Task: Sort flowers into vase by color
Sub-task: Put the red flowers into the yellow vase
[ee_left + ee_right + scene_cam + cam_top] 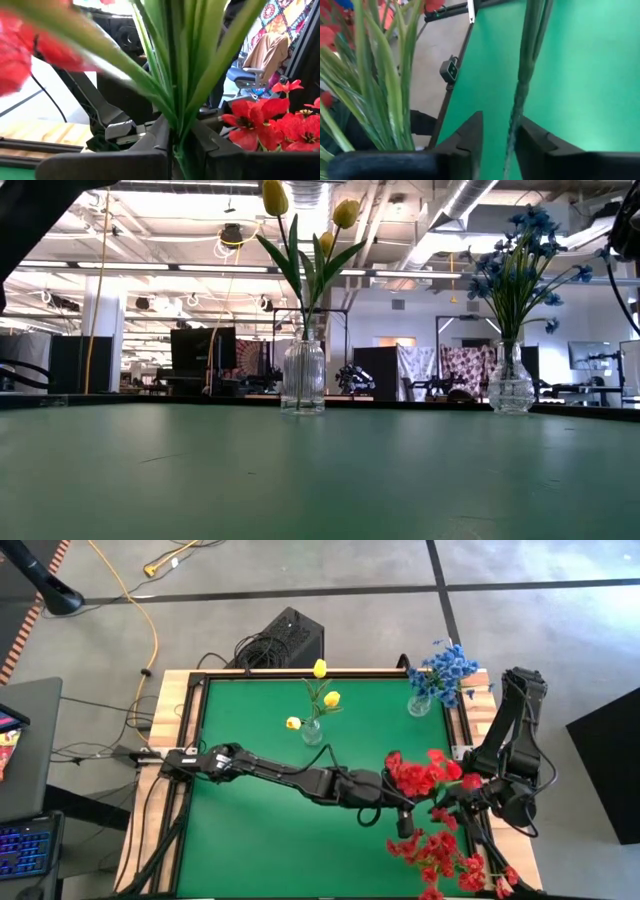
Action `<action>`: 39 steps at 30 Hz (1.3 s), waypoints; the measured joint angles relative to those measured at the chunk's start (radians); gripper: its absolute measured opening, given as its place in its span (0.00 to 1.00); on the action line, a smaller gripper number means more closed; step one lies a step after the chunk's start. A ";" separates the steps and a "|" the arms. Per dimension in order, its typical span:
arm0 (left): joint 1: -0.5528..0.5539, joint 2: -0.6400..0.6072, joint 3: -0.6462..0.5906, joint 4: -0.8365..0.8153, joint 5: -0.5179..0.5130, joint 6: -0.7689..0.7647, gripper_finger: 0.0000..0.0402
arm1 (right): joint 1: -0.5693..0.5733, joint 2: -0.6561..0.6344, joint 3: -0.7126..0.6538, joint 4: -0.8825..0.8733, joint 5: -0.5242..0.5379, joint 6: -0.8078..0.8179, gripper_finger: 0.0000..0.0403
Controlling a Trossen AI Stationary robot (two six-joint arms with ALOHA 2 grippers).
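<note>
Red artificial blooms (pixel 415 778) on green stems sit bunched at the left gripper (pixel 392 802), which reaches across the green counter (pixel 250 840) from above; the right gripper (pixel 462 798) waits just beside them, with more red flowers (pixel 440 855) held near it in the air. Beyond both grippers, yellow tulip-like buds (pixel 320 669) stand in a clear glass vase (pixel 312 732), and blue blooms (pixel 447 665) fill a second clear vase (pixel 419 704) at the far corner.

At counter level, the ribbed glass vase (pixel 303 376) of yellow buds (pixel 273 196) and the vase (pixel 511 383) of blue blooms (pixel 527 225) stand upright, well apart.

Left wrist: the gripper's fingers (pixel 150 140) are clamped on a sheaf of green stems (pixel 176 75), red blooms (pixel 260 120) alongside.

Right wrist: fingers (pixel 470 132) stand slightly parted around a thin green stem (pixel 520 95), not pinching it.
</note>
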 joint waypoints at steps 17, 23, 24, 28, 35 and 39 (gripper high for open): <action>-0.136 0.002 -0.001 -0.075 -0.239 0.092 0.00 | 0.017 -0.098 0.000 -0.062 -0.121 0.134 0.67; -0.171 0.000 -0.035 -0.157 -0.418 0.030 0.00 | 0.034 -0.125 0.000 -0.082 -0.093 0.136 0.67; -0.172 0.000 -0.058 -0.154 -0.429 0.011 0.00 | 0.034 -0.125 0.000 -0.081 -0.092 0.136 0.67; -0.187 -0.008 -0.155 -0.093 -0.443 -0.050 0.00 | 0.034 -0.120 0.000 -0.081 -0.092 0.144 0.67; -0.232 -0.031 -0.273 0.275 -0.384 -0.011 0.00 | 0.034 -0.118 0.000 -0.092 -0.092 0.153 0.67; -0.234 -0.031 -0.280 0.309 -0.304 -0.051 0.00 | 0.033 -0.118 0.000 -0.093 -0.092 0.150 0.67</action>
